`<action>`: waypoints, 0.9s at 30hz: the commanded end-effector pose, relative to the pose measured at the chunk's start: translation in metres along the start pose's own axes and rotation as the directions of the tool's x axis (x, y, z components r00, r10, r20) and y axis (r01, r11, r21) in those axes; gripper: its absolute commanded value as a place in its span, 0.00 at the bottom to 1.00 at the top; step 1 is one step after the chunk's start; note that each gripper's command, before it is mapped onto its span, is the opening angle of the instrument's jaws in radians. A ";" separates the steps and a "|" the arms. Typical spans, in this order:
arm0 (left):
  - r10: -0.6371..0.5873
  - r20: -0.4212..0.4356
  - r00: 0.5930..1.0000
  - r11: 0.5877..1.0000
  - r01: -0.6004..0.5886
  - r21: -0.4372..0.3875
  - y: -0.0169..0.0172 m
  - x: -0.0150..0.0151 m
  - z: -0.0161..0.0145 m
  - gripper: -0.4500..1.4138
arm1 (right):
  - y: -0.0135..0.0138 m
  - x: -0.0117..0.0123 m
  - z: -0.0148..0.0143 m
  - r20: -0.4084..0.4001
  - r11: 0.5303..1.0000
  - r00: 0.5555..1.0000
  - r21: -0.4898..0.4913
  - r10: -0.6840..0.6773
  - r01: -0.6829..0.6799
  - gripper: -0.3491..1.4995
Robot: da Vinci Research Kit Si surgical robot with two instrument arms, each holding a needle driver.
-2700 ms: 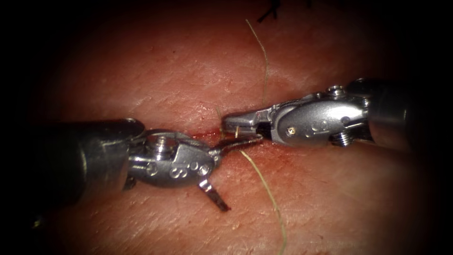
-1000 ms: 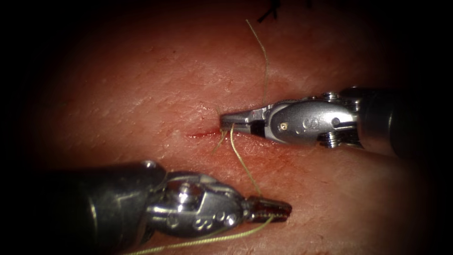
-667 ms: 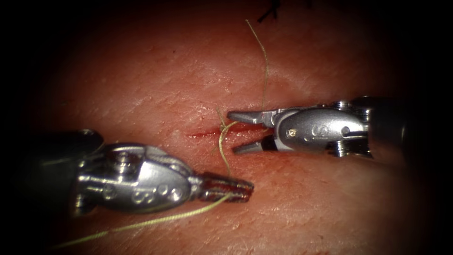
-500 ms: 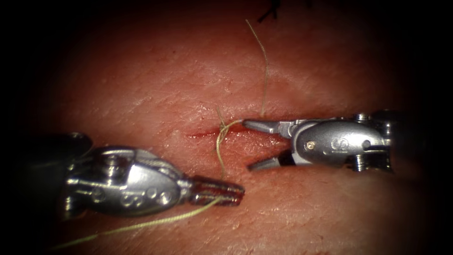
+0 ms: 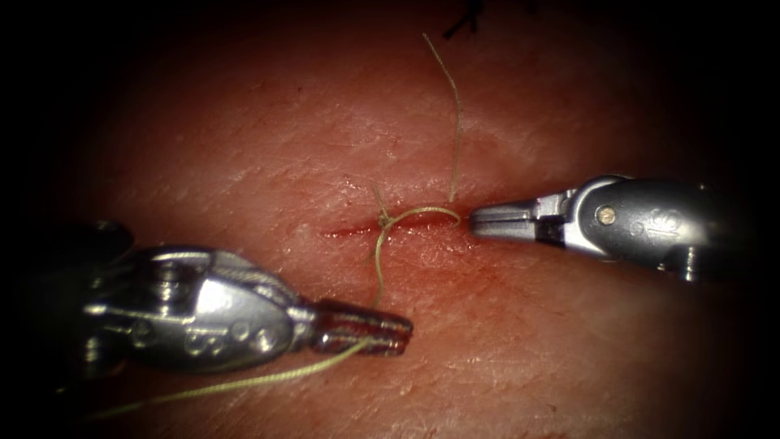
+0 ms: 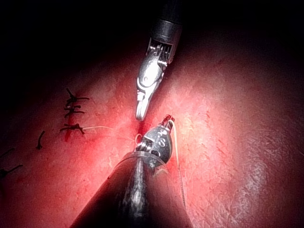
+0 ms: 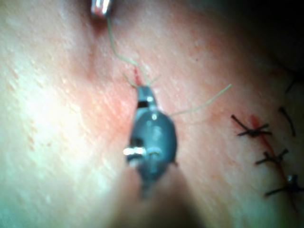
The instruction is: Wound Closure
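A short red cut [image 5: 345,232] runs across the tissue [image 5: 268,138]. A yellow-green thread [image 5: 378,268] is knotted [image 5: 383,219] near the cut's middle. From the knot it drops to my left tool [image 5: 366,332], whose jaws are shut on it. It then trails off to the lower left. Another strand arcs right from the knot, bends [image 5: 453,214] and climbs away up the tissue. My right tool [image 5: 479,221] lies just right of that bend, jaws shut, with nothing seen between them. In the left wrist view the left tool [image 6: 167,118] holds the thread [image 6: 176,142].
Dark finished stitches [image 6: 71,114] sit further along the wound, also seen as dark stitches [image 7: 256,129] in the right wrist view. Red fluid stains the tissue around the cut. The right tool's tip [image 6: 139,115] points at the knot from close by.
The right tool's jaws opened off the thread, drew back to the right and shut. The left tool, still holding the thread, slid left, and the knot stayed at the cut.
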 end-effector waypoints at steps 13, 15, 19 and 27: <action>0.001 -0.037 0.999 1.000 -0.002 -0.018 -0.0023 0.0002 0.0008 0.00 | 0.0049 0.0003 0.0117 -0.009 0.995 0.998 0.073 0.065 -0.064 0.00; 0.001 -0.055 0.998 1.000 -0.003 -0.021 -0.0029 -0.0003 0.0009 0.00 | 0.0042 -0.0004 0.0134 0.003 0.990 0.997 0.119 0.071 -0.071 0.00; -0.003 -0.100 0.995 1.000 0.000 -0.022 -0.0042 -0.0012 0.0008 0.00 | 0.0026 -0.0018 0.0158 0.017 0.976 0.996 0.199 0.088 -0.089 0.00; -0.033 -0.192 0.981 0.999 0.035 0.006 -0.0074 -0.0027 -0.0007 0.00 | 0.0006 -0.0034 0.0162 0.012 0.942 0.992 0.313 0.122 -0.120 0.00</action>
